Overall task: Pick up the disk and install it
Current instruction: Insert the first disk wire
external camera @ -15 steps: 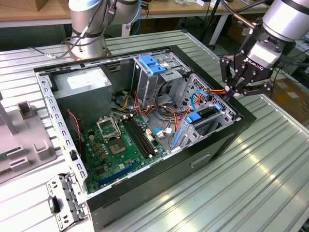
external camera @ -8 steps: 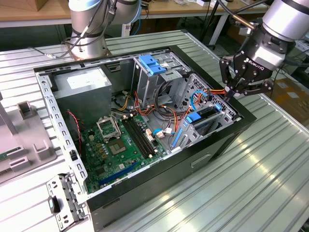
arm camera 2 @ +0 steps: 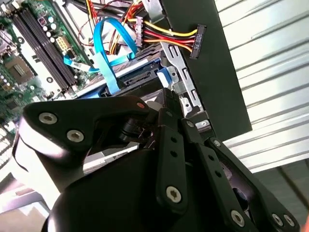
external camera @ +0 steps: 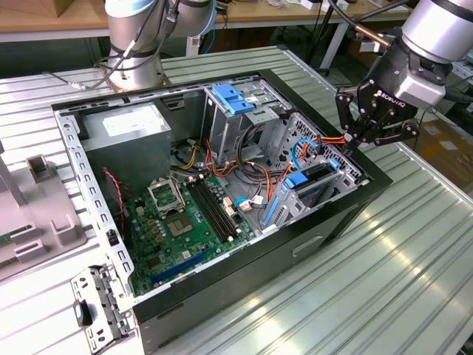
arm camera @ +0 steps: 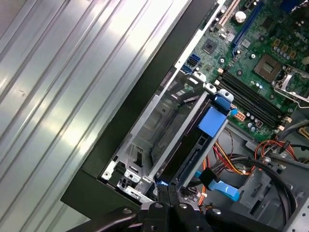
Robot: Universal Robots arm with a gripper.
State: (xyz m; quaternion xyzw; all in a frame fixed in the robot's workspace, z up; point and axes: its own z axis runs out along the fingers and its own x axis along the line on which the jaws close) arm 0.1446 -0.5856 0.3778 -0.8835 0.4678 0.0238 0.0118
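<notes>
Seemingly at the install step, the gripper (external camera: 360,139), fingers closed together and holding nothing, hovers above the disk (arm camera: 193,145) already seated in its bay at the exterior view's right, so any push calls for gentleness.

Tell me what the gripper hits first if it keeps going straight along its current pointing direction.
Probably the disk, seated on edge in the drive bay at the case corner: the gripper points down right over that bay. Depth is unclear, so the bay's metal frame could come first.

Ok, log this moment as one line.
tool: above the case's drive cage, at the exterior view's right | disk: seated edge-up in the cage | power cable: loose on the case rim
</notes>
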